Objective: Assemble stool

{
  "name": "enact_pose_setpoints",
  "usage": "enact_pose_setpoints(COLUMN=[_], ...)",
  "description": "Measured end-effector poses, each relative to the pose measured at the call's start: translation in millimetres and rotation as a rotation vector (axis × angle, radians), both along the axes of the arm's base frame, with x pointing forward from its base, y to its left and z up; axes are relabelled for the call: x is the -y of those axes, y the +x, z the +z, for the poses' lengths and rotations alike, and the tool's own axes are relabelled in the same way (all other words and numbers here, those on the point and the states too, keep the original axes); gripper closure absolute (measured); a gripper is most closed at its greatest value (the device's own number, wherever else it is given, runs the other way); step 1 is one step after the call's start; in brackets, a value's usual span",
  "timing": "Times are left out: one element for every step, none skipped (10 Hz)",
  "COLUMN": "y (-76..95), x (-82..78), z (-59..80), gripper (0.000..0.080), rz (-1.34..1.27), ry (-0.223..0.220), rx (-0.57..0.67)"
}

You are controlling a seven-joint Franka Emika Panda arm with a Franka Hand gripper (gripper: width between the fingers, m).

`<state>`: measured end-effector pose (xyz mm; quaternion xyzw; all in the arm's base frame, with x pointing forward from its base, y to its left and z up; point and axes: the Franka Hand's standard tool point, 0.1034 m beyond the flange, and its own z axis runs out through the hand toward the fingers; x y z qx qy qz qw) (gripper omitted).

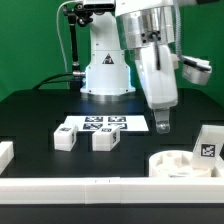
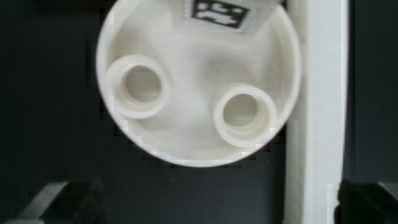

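The round white seat disc (image 1: 183,163) lies at the front of the table on the exterior view's right. In the wrist view the seat disc (image 2: 187,85) shows two round sockets and a tag at its rim. Two blocky white legs (image 1: 66,138) (image 1: 103,140) lie near the middle. A third leg (image 1: 208,146) stands in the disc at the right edge. My gripper (image 1: 162,124) hangs above the table just behind the disc. In the wrist view my gripper (image 2: 217,206) is open and empty, with its dark fingers (image 2: 63,204) wide apart.
The marker board (image 1: 101,124) lies behind the two legs. A long white border bar (image 1: 100,188) runs along the front edge and shows beside the disc in the wrist view (image 2: 320,120). Another bar piece (image 1: 5,155) sits at the left. The robot base (image 1: 107,70) stands at the back.
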<state>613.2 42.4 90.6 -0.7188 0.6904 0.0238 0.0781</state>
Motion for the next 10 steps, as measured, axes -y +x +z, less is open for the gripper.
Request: enact_pose_setpoints(y=[-7.7,-15.2,-20.3,-25.4,-23.4,-22.8,-23.1,-23.3,-26.2,-27.8], x=[11.3,26.8,43.7,52.6,46.1,45.8,46.8,47.2,49.5,52.5], z=[-4.2,-5.7,-7.3,-11.6,-10.8,-10.6,-10.8,-11.0,-15.7,-17.8], gripper=[0.0151,0.0151,0.0151,0.0151,0.0151,0.0151,0.0151,0.0151,0.0151,0.0151], rz=[0.113,0.171,0.199,0.169,0.180,0.224,0.289,0.369,0.617,0.754], ry=[-0.012,-0.022,-0.036,-0.051,-0.047,-0.051,-0.057,-0.064,-0.121,-0.140], rx=[-0.002,-0.002,0.017,0.028,0.027,0.034,0.042,0.051,0.042,0.042])
